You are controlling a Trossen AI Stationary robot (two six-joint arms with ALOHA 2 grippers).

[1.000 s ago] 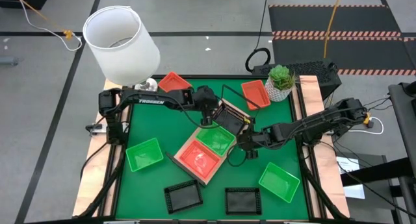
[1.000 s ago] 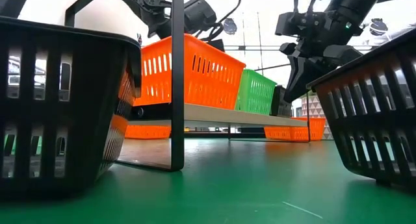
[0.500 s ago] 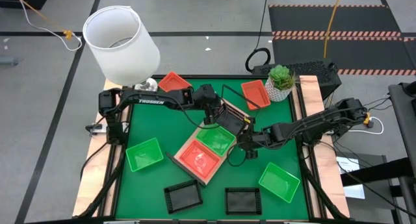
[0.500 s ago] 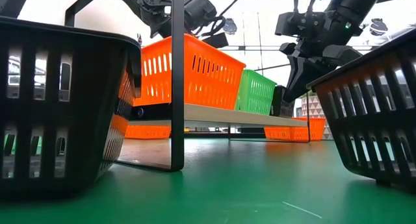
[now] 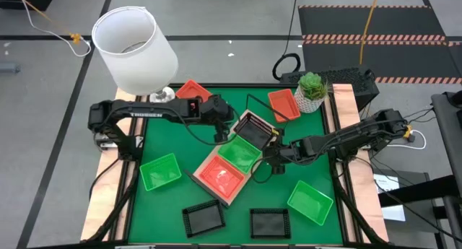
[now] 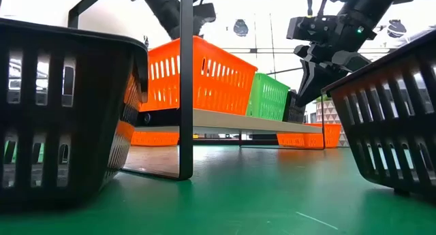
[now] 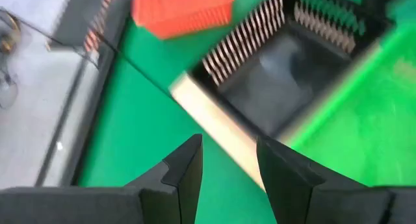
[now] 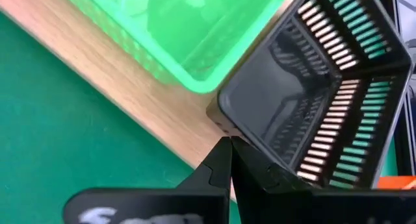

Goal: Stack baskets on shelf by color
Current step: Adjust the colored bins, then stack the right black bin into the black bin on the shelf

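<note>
The light-wood shelf (image 5: 193, 175) lies slantwise on the green mat. It bears an orange basket (image 5: 220, 177), a green basket (image 5: 240, 156) and a black basket (image 5: 254, 129) in a row. My right gripper (image 5: 270, 154) is shut at the black basket's corner (image 8: 224, 123). My left gripper (image 5: 221, 132) is open and hovers just left of the shelf's far end (image 7: 214, 117), touching nothing. Loose on the mat sit two orange baskets (image 5: 191, 90) (image 5: 283, 105), two green ones (image 5: 160, 171) (image 5: 310, 202) and two black ones (image 5: 202, 219) (image 5: 269, 222). My right gripper pinches the black basket at a corner of its rim (image 8: 227, 134), fingers closed together and coming slanting down from the table's right side. The basket stands upright with its bottom on the shelf's far end, beside the green basket (image 8: 188, 29).
A white lampshade (image 5: 134, 40) stands over the far left corner and a potted plant (image 5: 312, 90) at the far right. In the low view two black baskets (image 6: 65, 112) (image 6: 392, 119) flank the near edge. Bare mat (image 5: 173, 137) lies left of the shelf.
My left arm has drawn back toward the table's left, and its gripper has moved away from the black basket and risen. My right gripper and the baskets on the shelf have stayed where they were.
</note>
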